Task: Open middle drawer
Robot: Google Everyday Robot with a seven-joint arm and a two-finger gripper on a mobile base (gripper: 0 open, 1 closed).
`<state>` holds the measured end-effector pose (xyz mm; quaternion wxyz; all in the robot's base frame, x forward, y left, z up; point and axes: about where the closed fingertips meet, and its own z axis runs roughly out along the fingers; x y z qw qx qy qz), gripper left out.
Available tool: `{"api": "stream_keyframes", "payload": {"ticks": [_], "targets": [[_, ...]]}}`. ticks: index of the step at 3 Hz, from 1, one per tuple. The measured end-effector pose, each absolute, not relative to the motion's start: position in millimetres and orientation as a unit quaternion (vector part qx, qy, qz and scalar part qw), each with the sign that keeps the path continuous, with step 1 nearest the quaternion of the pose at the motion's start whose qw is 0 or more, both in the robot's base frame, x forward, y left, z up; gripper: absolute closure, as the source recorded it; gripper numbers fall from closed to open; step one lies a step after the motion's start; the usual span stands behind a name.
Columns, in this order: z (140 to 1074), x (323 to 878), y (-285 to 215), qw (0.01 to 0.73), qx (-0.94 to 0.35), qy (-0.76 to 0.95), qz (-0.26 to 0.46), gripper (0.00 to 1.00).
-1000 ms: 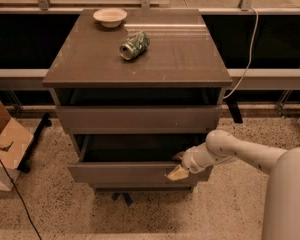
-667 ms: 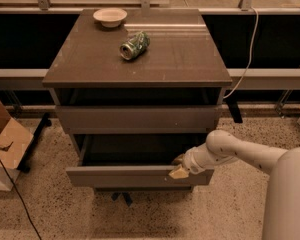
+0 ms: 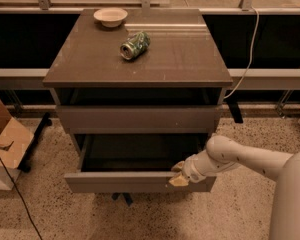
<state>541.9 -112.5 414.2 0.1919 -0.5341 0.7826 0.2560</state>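
The middle drawer (image 3: 135,182) of the grey-brown cabinet is pulled well out, and its dark inside (image 3: 140,153) shows empty. My gripper (image 3: 178,175) is at the right end of the drawer's front panel, with its tan fingertips (image 3: 179,181) clamped over the panel's top edge. My white arm (image 3: 240,159) reaches in from the right. The upper drawer front (image 3: 139,119) above it sits nearly closed. Any lower drawer is hidden under the open one.
A crushed green can (image 3: 135,45) and a pale bowl (image 3: 110,17) lie on the cabinet top (image 3: 180,59). A cardboard box (image 3: 5,144) stands on the floor at left. A cable (image 3: 245,59) hangs at right. Speckled floor lies in front.
The middle drawer has slid further out toward the camera, and my gripper has moved with it on the front panel.
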Motion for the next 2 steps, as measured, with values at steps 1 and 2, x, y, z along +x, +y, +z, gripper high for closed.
{"api": "stream_keyframes", "payload": {"ticks": [1, 2], "targets": [[417.4, 544.7, -112.9, 0.192, -0.534, 0.783, 0.256, 0.34], [417.4, 544.7, -112.9, 0.192, -0.534, 0.783, 0.256, 0.11]]}}
